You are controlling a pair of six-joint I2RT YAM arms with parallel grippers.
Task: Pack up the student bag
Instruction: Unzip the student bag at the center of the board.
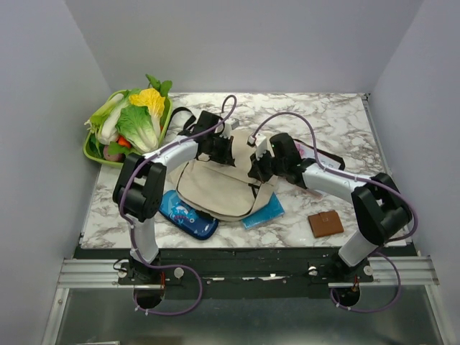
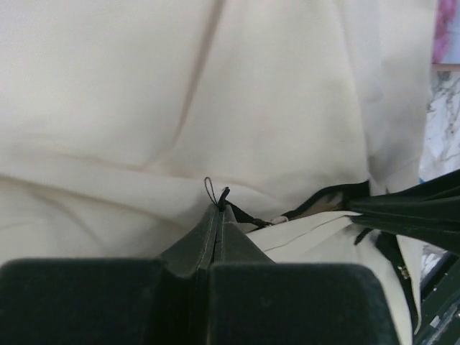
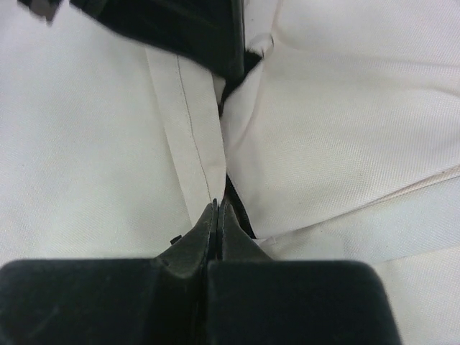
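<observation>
The beige student bag (image 1: 215, 188) lies in the middle of the table between my arms. It fills the left wrist view (image 2: 144, 93) and the right wrist view (image 3: 338, 129). My left gripper (image 1: 227, 149) is at the bag's middle. Its jaws are shut (image 2: 218, 208), with a small black zipper pull and cord loop (image 2: 221, 194) poking out at the tips. My right gripper (image 1: 257, 171) is at the bag's right side. Its jaws are shut (image 3: 217, 210) on the edge of a beige fabric strip (image 3: 190, 129) beside the black zipper trim (image 3: 237, 205).
A dark-blue patterned pencil case (image 1: 188, 214) lies at the bag's near left. A light-blue flat item (image 1: 266, 210) sticks out at its near right. A brown wallet (image 1: 325, 223) lies right of that. A green tray (image 1: 92, 151) of vegetables stands at the far left.
</observation>
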